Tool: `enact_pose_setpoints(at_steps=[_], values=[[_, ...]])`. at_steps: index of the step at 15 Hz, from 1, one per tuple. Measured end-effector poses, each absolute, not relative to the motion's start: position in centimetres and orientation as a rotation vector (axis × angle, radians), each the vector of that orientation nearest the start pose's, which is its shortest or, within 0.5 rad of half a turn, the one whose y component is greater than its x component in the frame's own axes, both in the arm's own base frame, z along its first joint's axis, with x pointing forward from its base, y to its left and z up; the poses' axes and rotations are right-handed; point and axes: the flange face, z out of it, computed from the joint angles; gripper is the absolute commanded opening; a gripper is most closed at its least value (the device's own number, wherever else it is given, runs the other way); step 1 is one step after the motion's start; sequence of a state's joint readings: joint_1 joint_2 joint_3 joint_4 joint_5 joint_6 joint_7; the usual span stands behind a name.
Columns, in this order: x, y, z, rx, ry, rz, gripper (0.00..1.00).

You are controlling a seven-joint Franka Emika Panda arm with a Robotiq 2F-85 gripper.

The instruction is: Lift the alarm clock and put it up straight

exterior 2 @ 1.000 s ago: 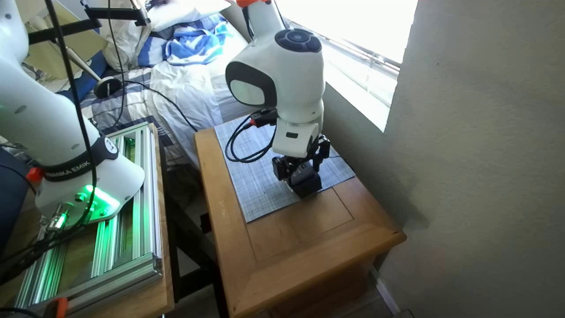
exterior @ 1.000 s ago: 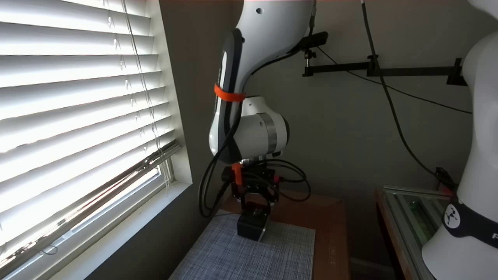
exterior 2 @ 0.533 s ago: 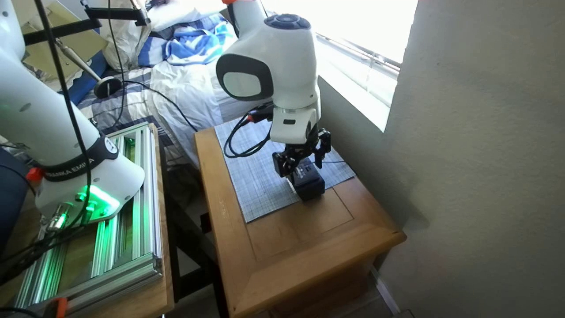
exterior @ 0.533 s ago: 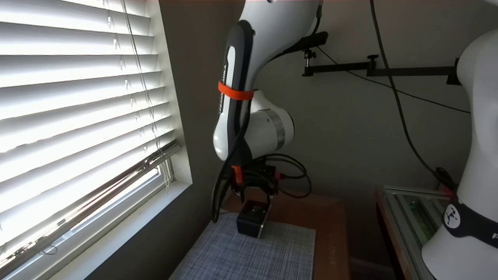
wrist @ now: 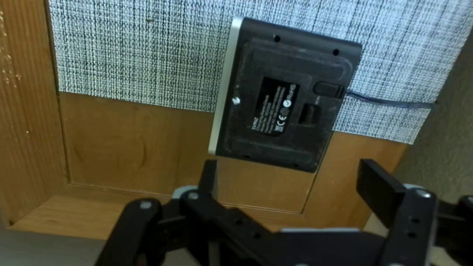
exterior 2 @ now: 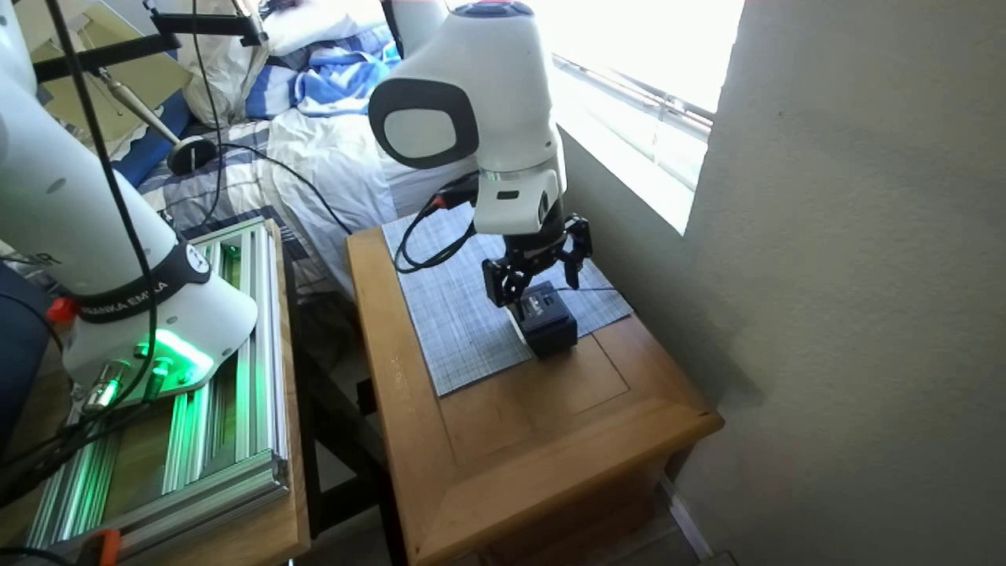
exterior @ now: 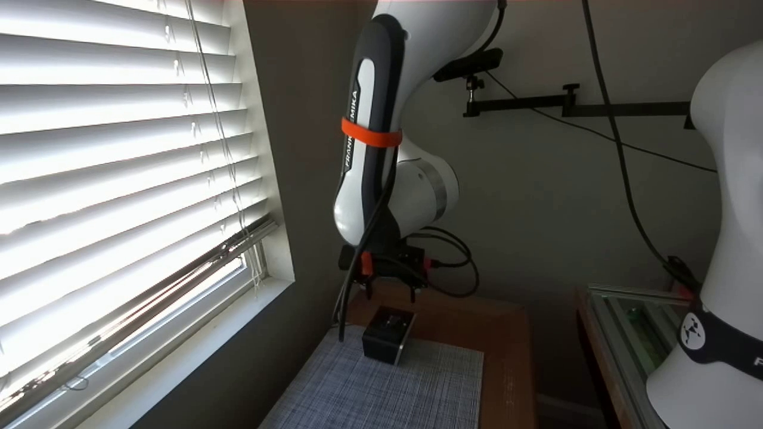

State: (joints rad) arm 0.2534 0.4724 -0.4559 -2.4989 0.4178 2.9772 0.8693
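The black boxy alarm clock (exterior: pixel 382 339) rests at the edge of the grey mat in both exterior views (exterior 2: pixel 548 322). In the wrist view the clock (wrist: pixel 275 107) shows its labelled underside facing up, with a pale strip along one side and a thin cable leaving the opposite side. It straddles the mat's edge and the bare wood. Its face front is hidden. My gripper (exterior: pixel 390 296) is open and empty, above the clock and apart from it. It also shows open in an exterior view (exterior 2: pixel 541 289) and in the wrist view (wrist: pixel 289 164).
The grey woven mat (exterior 2: pixel 471 338) lies on a wooden table (exterior 2: pixel 519 440). A wall (exterior 2: pixel 825 314) and a window with blinds (exterior: pixel 119 179) stand close along one side. The clock's cable (wrist: pixel 388 101) runs across the mat. The robot's base (exterior 2: pixel 157 314) stands on a neighbouring bench.
My gripper has let go of the clock and risen straight up off it. The clock shifted slightly as the fingers opened, then stayed still on the mat's edge.
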Motion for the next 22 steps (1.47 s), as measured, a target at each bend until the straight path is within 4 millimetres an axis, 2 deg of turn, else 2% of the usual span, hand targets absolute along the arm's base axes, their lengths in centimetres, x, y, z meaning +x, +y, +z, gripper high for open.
enact_pose_setpoints(at_steps=[5,9,15,22], values=[[43.5,-16.4,15.1,-2.363,2.057,-0.165,1.00],[42.3,-18.8,16.1,-2.289,1.950,0.005,1.00],[40.3,-21.5,14.6,-2.165,1.851,0.263,1.00],[40.3,-22.9,11.5,-1.985,1.815,0.301,1.00]])
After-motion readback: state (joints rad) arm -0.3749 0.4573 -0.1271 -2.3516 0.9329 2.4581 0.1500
